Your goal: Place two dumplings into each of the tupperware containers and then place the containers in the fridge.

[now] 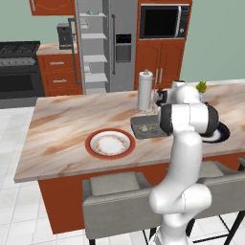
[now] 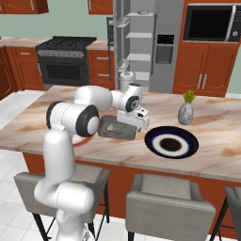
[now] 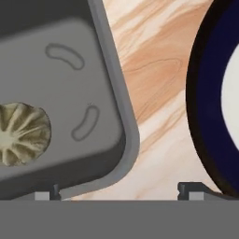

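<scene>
On the marble surface (image 1: 67, 124), the dark grey tupperware container (image 1: 148, 128) sits between the red-rimmed plate (image 1: 110, 143) and the dark blue plate (image 2: 170, 141), with dumplings (image 3: 21, 134) inside. Low over its right rim, the gripper (image 3: 121, 192) stands wide, holding nothing, likely ready to grasp the wall. Far behind, the fridge (image 1: 103, 45) stands open.

You are looking at a home kitchen, rendered. Note the marble-patterned island counter (image 1: 67, 129) with grey stools (image 1: 115, 201), red-brown cabinets (image 1: 57, 74), a black range (image 1: 18, 67), a built-in microwave (image 1: 162, 21), and a steel fridge (image 1: 119, 43) whose door stands open on pale shelves (image 1: 94, 58).
</scene>
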